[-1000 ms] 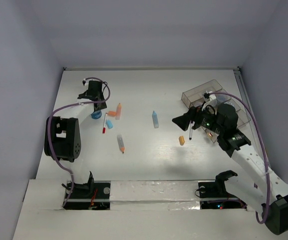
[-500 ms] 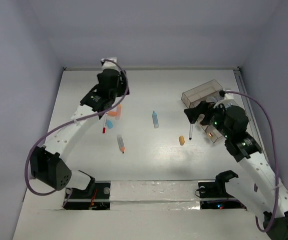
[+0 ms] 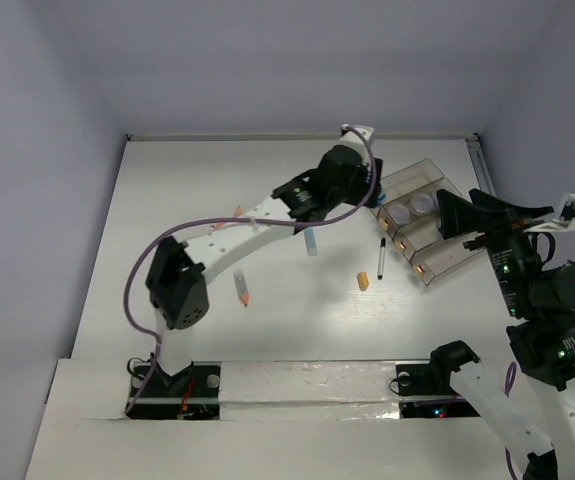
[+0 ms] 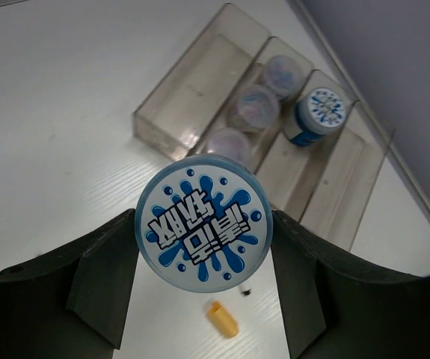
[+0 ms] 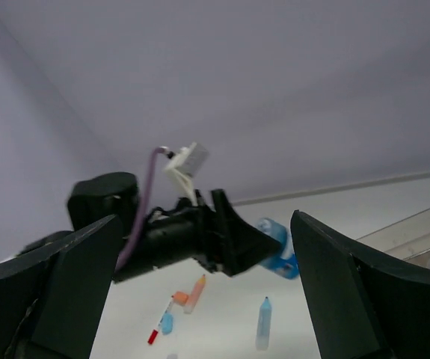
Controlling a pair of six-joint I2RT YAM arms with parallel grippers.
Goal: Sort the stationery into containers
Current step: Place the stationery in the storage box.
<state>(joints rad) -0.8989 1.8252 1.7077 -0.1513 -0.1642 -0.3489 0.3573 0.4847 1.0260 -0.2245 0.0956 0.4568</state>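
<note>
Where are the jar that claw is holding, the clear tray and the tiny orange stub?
jar (image 4: 203,232), left wrist view, centre of its lid.
clear tray (image 4: 192,90), left wrist view, floor of the empty end compartment.
orange stub (image 3: 363,282), top view, its middle.

Smoky clear-plastic tray (image 4: 200,82), glossy jar lid (image 4: 203,223) — matt table (image 4: 50,112)

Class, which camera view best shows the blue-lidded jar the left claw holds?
Left wrist: the jar faces it lid-on, label clear. Top external catches only a blue sliver; right wrist sees it small, side-on.
</note>
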